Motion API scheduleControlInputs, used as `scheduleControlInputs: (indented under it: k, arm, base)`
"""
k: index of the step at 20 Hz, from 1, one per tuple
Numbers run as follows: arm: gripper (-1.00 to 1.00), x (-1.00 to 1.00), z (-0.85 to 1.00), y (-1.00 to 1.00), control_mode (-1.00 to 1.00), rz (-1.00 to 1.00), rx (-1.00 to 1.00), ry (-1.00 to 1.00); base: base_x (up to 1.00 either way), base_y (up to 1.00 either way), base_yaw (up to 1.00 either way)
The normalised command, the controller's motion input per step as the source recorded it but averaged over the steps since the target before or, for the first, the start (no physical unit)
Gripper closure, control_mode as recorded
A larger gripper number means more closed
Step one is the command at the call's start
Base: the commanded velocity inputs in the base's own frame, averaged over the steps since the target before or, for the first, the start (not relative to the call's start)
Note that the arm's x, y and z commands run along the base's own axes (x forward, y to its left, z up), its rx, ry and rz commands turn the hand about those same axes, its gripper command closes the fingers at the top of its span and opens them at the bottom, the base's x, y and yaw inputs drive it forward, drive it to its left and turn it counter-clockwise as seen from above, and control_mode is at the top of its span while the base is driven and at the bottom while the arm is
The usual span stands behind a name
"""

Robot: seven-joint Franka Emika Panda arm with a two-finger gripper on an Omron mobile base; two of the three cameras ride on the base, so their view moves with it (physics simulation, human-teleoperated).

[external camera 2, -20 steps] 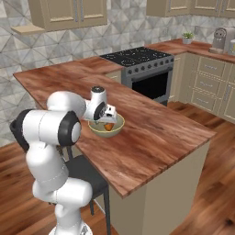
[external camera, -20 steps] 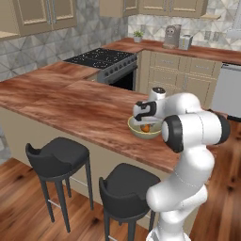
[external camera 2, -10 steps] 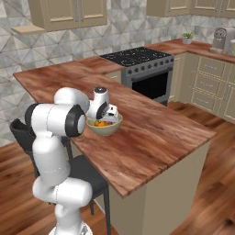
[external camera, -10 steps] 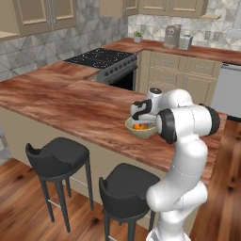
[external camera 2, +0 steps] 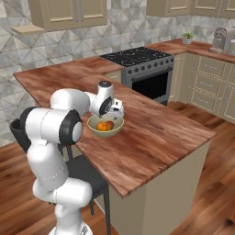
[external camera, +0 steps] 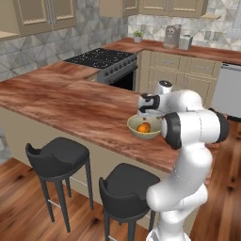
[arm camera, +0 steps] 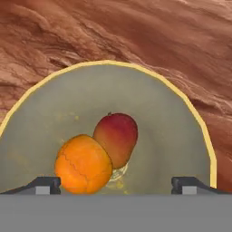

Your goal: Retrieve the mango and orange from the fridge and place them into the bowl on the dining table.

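We see a bright orange (arm camera: 83, 164), a red and yellow mango (arm camera: 116, 137), an olive-beige bowl (arm camera: 163, 122) and a reddish-brown streaky dining table (arm camera: 136, 36).

Two black stools (external camera: 59, 155) stand beside the counter, a black stove (external camera 2: 137, 57) farther back.

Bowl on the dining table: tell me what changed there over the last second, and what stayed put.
The gripper has opened its jaws above the bowl, letting go of the orange, which now lies in the bowl against the mango. The arm's elbow hardly moved while the hand rose a little above the bowl. The bowl kept its place on the dining table, and the stools did not move.
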Motion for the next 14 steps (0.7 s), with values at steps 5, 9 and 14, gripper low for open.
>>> scheduleControlInputs:
  k: [5, 9, 14]
  arm:
    - [-1.0, -1.0, 0.66, -0.37, -1.0, 0.0, 0.0, -0.24]
    - [-1.0, -1.0, 0.75, -0.17, -1.0, 0.0, 0.0, -0.22]
    - [-1.0, -1.0, 0.82, -0.1, -1.0, 0.0, 0.0, -0.24]
  base:
    - [0.0, 0.0, 0.0]
    - [0.0, 0.0, 0.0]
    - [0.0, 0.0, 0.0]
